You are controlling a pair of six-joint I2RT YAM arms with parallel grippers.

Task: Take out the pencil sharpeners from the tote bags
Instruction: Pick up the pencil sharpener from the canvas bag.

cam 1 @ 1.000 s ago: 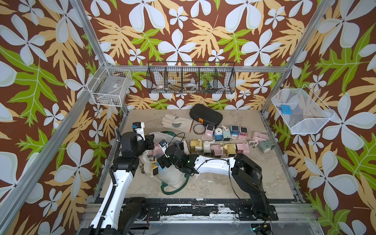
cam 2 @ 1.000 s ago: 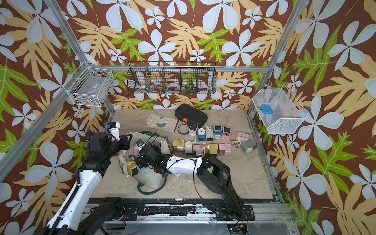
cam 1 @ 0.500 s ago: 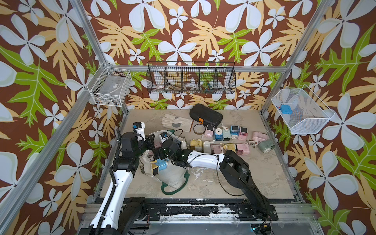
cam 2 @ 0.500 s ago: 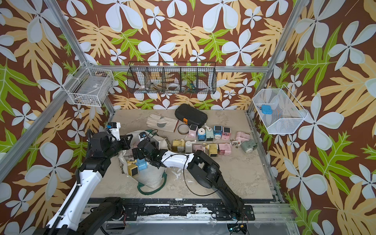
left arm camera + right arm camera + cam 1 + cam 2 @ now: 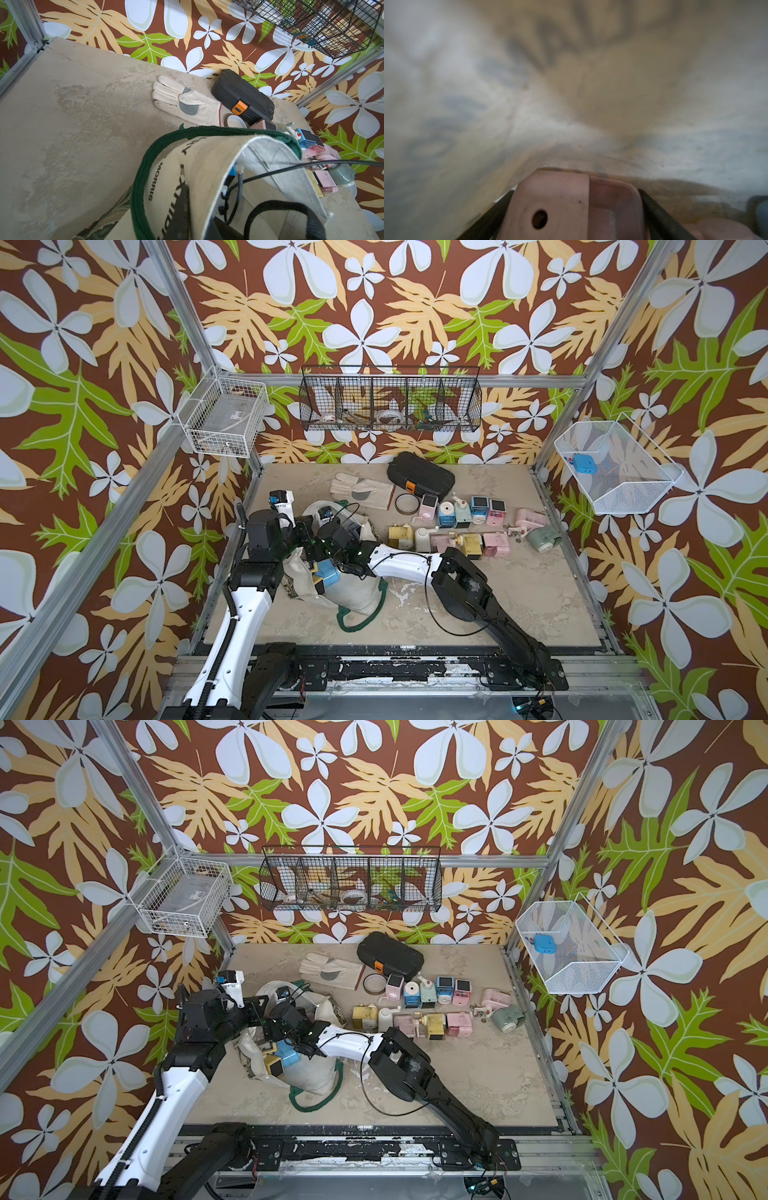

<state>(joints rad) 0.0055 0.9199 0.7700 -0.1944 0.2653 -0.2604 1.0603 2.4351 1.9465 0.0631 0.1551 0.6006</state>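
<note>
Left of centre in both top views, the left gripper [image 5: 301,533] is clenched on the raised rim of the cream canvas tote bag [image 5: 357,593]. The bag has dark green strap handles and lies slumped on the mottled beige table [image 5: 519,593]. In the left wrist view that rim arches up, with "MORRIS" lettering on it.

In the bag's mouth sits a boxy blue plastic pencil sharpener [image 5: 331,573]. Just beside it is a yellow plastic sharpener [image 5: 274,1065] with a dark square window.

The right gripper [image 5: 575,192] is inside the bag. In the right wrist view its black fingers [image 5: 652,205] flank a pink plastic sharpener [image 5: 556,207], and whether they press on it cannot be told.

Toward the upper centre lie a pale leather work glove [image 5: 361,491], a brown tape roll [image 5: 406,502] and a black hard case [image 5: 419,479].

Right of centre, a cluster of pastel sharpeners [image 5: 496,545] stands on the table outside the bag. At the right edge hangs a white mesh basket [image 5: 631,497].
</note>
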